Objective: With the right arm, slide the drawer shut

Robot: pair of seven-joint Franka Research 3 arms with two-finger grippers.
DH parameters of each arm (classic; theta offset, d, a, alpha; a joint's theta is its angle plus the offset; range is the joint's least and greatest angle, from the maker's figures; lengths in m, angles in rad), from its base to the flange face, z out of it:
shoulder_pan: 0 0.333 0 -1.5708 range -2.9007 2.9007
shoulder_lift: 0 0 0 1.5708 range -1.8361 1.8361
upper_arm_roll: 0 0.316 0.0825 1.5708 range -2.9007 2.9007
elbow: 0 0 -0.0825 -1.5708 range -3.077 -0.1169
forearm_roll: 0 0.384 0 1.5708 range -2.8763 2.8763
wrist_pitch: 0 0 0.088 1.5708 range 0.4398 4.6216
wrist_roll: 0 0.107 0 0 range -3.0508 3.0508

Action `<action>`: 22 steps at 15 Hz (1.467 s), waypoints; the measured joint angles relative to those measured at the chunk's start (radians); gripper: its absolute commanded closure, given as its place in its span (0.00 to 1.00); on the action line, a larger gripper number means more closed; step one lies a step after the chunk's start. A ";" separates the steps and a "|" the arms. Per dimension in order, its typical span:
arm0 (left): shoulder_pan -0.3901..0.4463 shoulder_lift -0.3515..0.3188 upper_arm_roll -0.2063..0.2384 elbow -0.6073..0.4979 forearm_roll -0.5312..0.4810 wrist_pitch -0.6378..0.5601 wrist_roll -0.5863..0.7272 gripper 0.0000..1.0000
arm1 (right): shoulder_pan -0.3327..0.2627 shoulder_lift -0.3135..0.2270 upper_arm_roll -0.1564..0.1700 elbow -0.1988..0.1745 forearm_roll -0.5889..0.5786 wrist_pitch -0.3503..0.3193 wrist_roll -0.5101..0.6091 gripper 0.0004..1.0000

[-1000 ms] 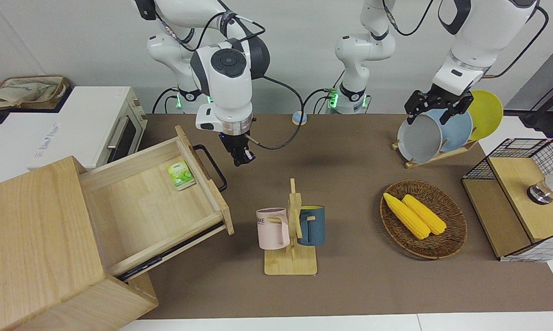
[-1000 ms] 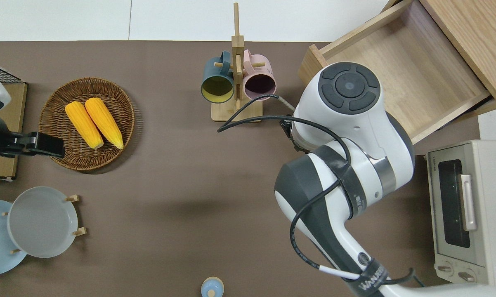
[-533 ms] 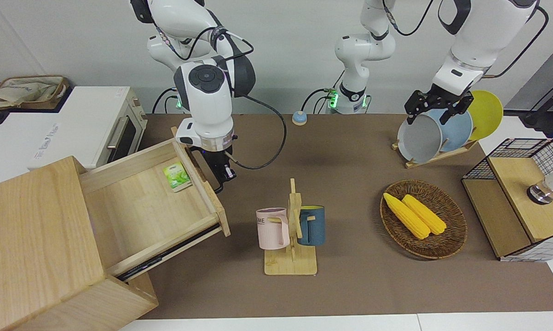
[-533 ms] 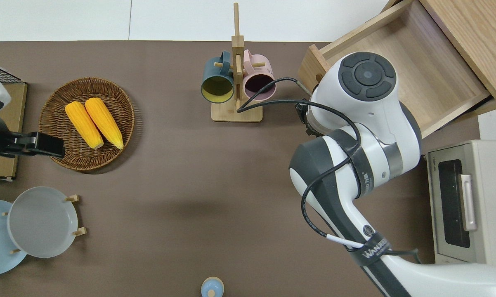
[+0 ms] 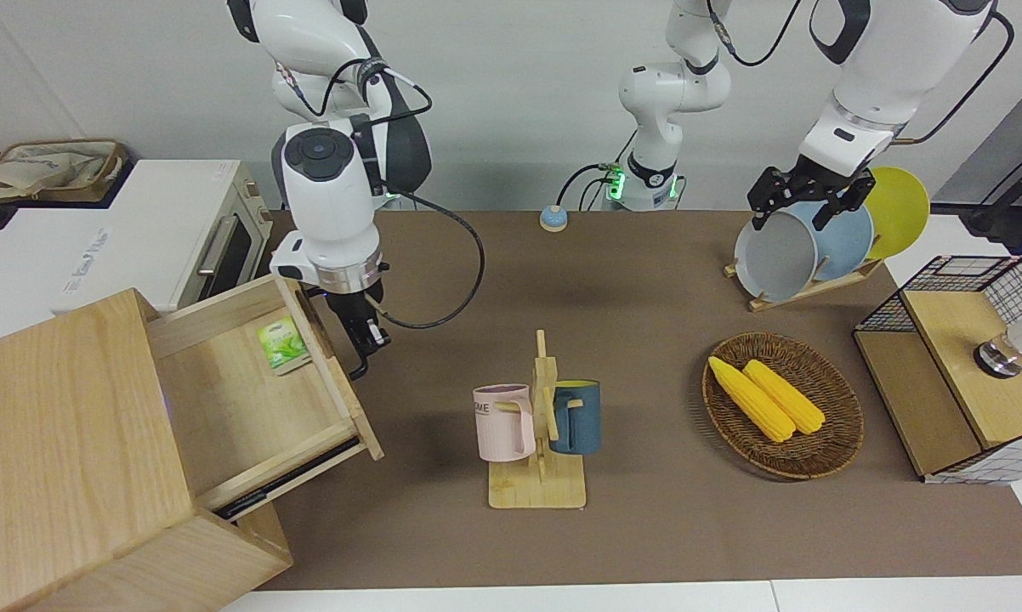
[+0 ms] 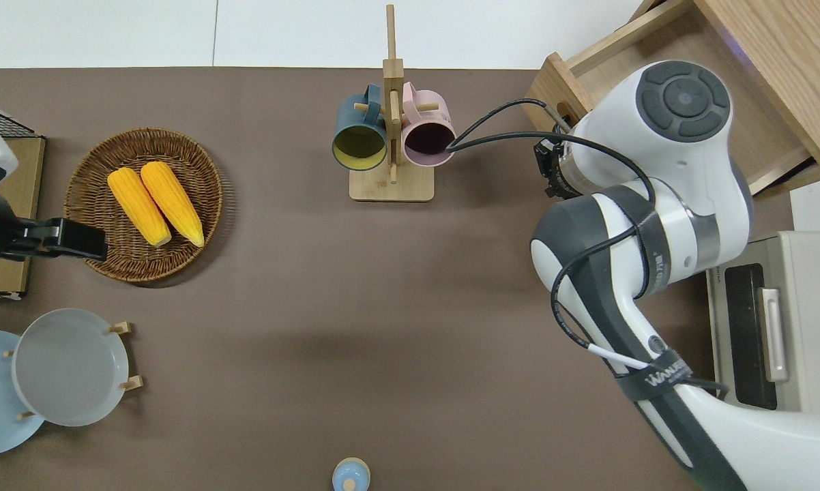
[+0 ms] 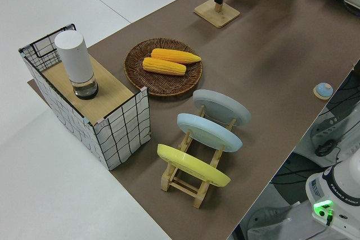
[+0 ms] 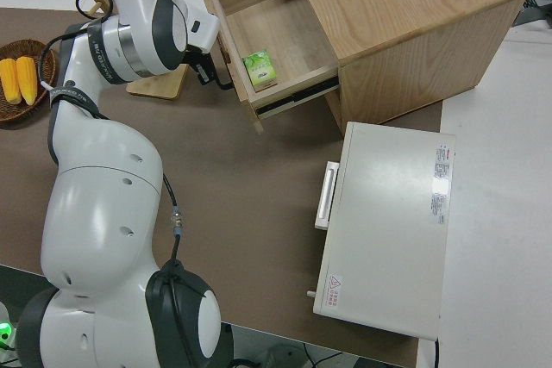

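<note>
Since a second ago the drawer [image 5: 256,382] has slid partway into its wooden box [image 5: 69,459], my right pincer [image 5: 365,340] pressing its handle [image 5: 360,367], fingers' spread untellable, the remaining push running straight boxward from it.

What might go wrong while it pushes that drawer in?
The right hand presses at the handle, toward one end of the drawer front, so the drawer could skew and jam on its rails. The green packet inside may slide. The hand could also slip off the thin loop.
</note>
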 measured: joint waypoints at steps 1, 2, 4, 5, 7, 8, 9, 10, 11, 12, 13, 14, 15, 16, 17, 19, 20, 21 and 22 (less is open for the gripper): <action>0.000 0.000 0.000 0.000 0.000 0.000 0.000 0.01 | -0.015 0.000 0.000 0.000 0.000 0.000 -0.016 1.00; 0.000 0.000 0.000 0.000 0.000 0.000 0.000 0.01 | -0.031 0.001 0.001 0.000 0.000 0.000 -0.031 1.00; 0.000 0.000 0.000 0.000 0.000 0.000 0.000 0.01 | -0.059 0.003 0.001 0.005 0.000 0.005 -0.066 1.00; 0.000 0.000 0.000 0.000 0.000 0.000 0.000 0.01 | -0.073 0.006 0.001 0.012 0.000 0.006 -0.086 1.00; 0.000 0.000 0.000 0.000 0.000 0.000 0.000 0.01 | -0.101 0.013 0.001 0.025 0.001 0.007 -0.131 1.00; 0.000 0.000 0.000 0.000 0.000 0.000 0.000 0.01 | -0.114 0.015 0.002 0.028 0.001 0.007 -0.159 1.00; 0.000 0.000 0.000 0.000 0.000 0.000 0.000 0.01 | -0.127 0.016 0.002 0.030 0.002 0.007 -0.188 1.00; 0.000 0.000 0.000 0.000 0.000 0.000 0.000 0.01 | -0.138 0.018 0.002 0.031 0.002 0.007 -0.206 1.00; 0.000 0.000 0.000 0.000 0.000 0.000 0.000 0.01 | -0.148 0.020 0.002 0.034 0.002 0.007 -0.218 1.00; 0.000 0.000 0.000 0.000 0.000 0.000 0.000 0.01 | -0.156 0.024 0.002 0.038 0.002 0.007 -0.225 1.00; 0.000 0.000 0.000 0.000 0.000 0.000 0.000 0.01 | -0.165 0.029 0.003 0.044 0.002 0.008 -0.230 1.00; 0.000 0.000 0.000 0.000 0.000 0.000 0.000 0.01 | -0.172 0.033 0.004 0.050 0.002 0.009 -0.234 1.00; 0.000 0.000 0.000 0.000 0.000 0.000 0.000 0.01 | -0.180 0.037 0.005 0.056 0.002 0.009 -0.242 1.00; 0.000 0.000 0.000 0.000 0.000 0.000 0.000 0.01 | -0.186 0.040 0.005 0.062 0.002 0.010 -0.256 1.00; 0.000 0.000 0.000 0.000 0.000 0.000 0.000 0.01 | -0.191 0.042 0.005 0.067 0.002 0.010 -0.267 1.00; 0.000 0.000 0.000 0.000 0.000 0.000 0.000 0.01 | -0.204 0.045 0.005 0.076 0.002 0.010 -0.279 1.00; 0.000 0.000 0.000 0.000 0.000 0.000 0.000 0.01 | -0.208 0.046 0.005 0.078 0.002 0.010 -0.285 1.00; 0.000 0.000 0.000 0.000 0.000 0.000 0.000 0.01 | -0.213 0.048 0.005 0.081 0.002 0.010 -0.291 1.00; 0.000 0.000 0.000 0.000 0.000 0.000 0.000 0.01 | -0.217 0.049 0.006 0.082 0.002 0.010 -0.293 1.00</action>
